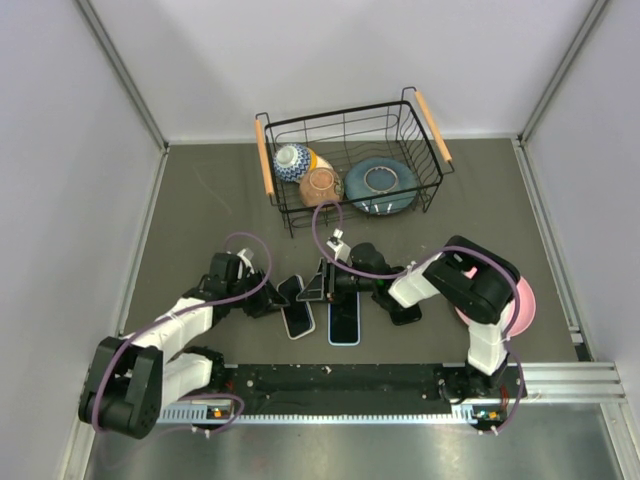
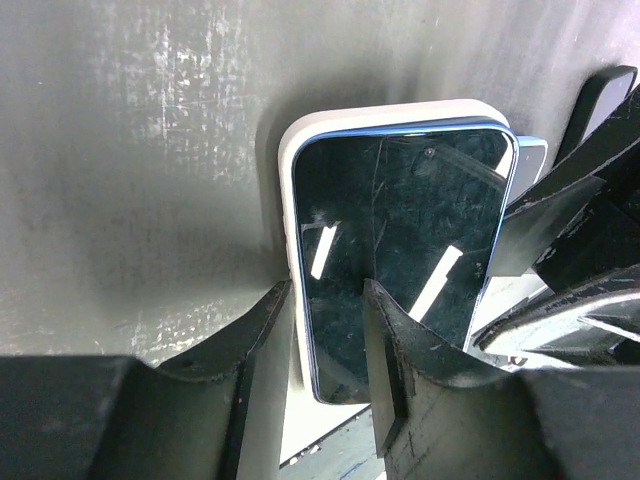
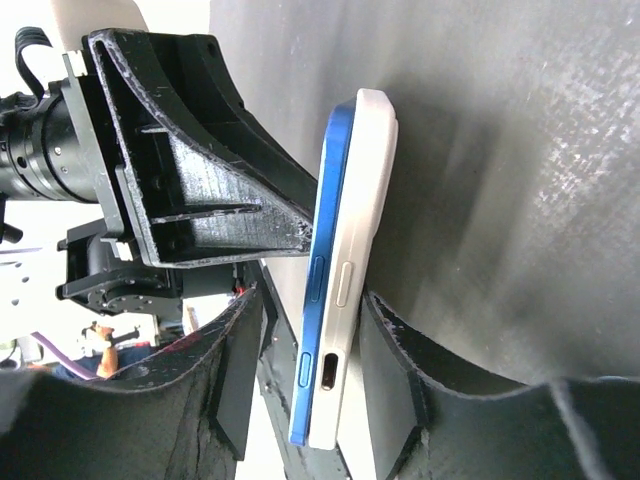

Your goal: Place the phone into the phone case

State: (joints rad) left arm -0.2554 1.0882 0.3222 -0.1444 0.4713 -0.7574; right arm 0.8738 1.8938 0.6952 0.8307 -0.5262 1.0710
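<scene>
Right wrist view: phone [image 3: 335, 180] lies proud atop phone case [image 3: 372, 170] on tabletop [image 3: 520, 200], unseated. Left end effector [image 2: 325, 290] spread, tip on the glass, apparently pressing it home; right end effector [image 3: 312, 295] spread, bracketing the stack.

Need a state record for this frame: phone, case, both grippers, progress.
phone: blue-edged, screen up
case: white, beneath the phone
left gripper: open, one finger against the screen
right gripper: open, fingers flanking the stack's long button side
progress: phone not seated, its side exposed above the case rim
</scene>
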